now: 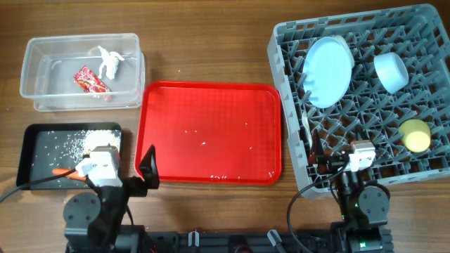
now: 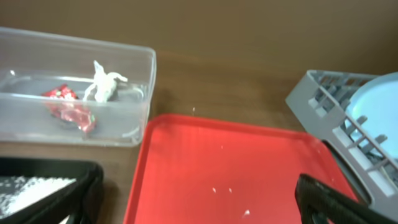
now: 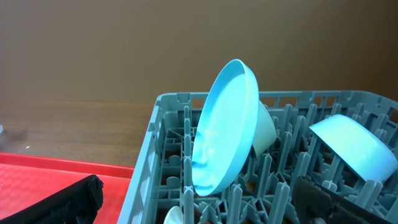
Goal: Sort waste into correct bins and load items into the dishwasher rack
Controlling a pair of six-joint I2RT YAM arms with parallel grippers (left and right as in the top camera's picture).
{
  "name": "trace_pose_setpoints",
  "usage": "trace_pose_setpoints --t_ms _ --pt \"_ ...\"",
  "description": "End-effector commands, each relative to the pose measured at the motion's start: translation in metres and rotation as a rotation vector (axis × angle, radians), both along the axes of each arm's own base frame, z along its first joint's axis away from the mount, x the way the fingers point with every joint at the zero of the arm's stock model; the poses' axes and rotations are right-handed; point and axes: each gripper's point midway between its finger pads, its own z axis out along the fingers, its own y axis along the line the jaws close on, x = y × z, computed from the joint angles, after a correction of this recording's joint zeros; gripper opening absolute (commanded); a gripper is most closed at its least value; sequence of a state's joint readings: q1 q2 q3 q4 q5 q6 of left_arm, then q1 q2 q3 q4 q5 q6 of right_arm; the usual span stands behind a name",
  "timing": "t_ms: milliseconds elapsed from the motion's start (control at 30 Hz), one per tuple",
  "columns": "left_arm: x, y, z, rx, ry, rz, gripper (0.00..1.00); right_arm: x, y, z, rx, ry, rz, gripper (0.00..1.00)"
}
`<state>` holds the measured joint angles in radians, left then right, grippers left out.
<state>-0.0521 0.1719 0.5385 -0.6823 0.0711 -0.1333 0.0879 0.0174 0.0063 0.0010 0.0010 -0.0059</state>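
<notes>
Upper left: clear tub (image 1: 53, 70) holding a red wrapper (image 1: 91, 81) and a white paper scrap (image 1: 110, 62). Lower left: black tray (image 1: 42, 151) speckled with pale rice bits (image 1: 98, 137), one orange carrot (image 1: 63, 171). Centre: red serving tray (image 1: 211, 119). Right: grey grid rack (image 1: 295, 39), pale blue plate (image 1: 329, 70), pale blue bowl (image 1: 390, 72), yellow cup (image 1: 415, 135).

Mint-green bowl (image 3: 266, 127) mostly behind plate (image 3: 224, 130); white spoon (image 3: 173, 216) partly off-frame.

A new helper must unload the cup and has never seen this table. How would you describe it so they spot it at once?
Find the big grey rack on the table's right side. Go to its right edge, toward the robot from the small pale blue bowl. The cup sits there: round, yellow, the only yellow thing in it.
</notes>
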Motion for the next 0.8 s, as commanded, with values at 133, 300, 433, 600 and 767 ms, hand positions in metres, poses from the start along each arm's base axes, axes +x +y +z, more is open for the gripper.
trace_pose_setpoints --t_ms 133,300,433,600,767 --pt "0.035 0.0 0.006 0.004 -0.432 0.004 1.0 0.0 -0.002 0.003 -0.013 -0.015 -0.007 1.0" --pt "0.038 -0.002 0.009 0.123 -0.583 -0.009 1.0 0.0 -0.002 0.003 -0.013 -0.015 -0.007 1.0" --pt "0.044 -0.009 -0.026 0.162 -0.443 -0.061 1.0 0.0 -0.002 0.003 -0.012 -0.016 -0.007 1.0" --pt "0.043 -0.014 -0.067 0.18 -0.284 -0.111 1.0 0.0 -0.002 0.003 -0.013 -0.015 -0.007 1.0" --pt "0.043 -0.015 -0.066 0.161 -0.282 -0.108 1.0 0.0 -0.002 0.003 -0.012 -0.016 -0.007 1.0"
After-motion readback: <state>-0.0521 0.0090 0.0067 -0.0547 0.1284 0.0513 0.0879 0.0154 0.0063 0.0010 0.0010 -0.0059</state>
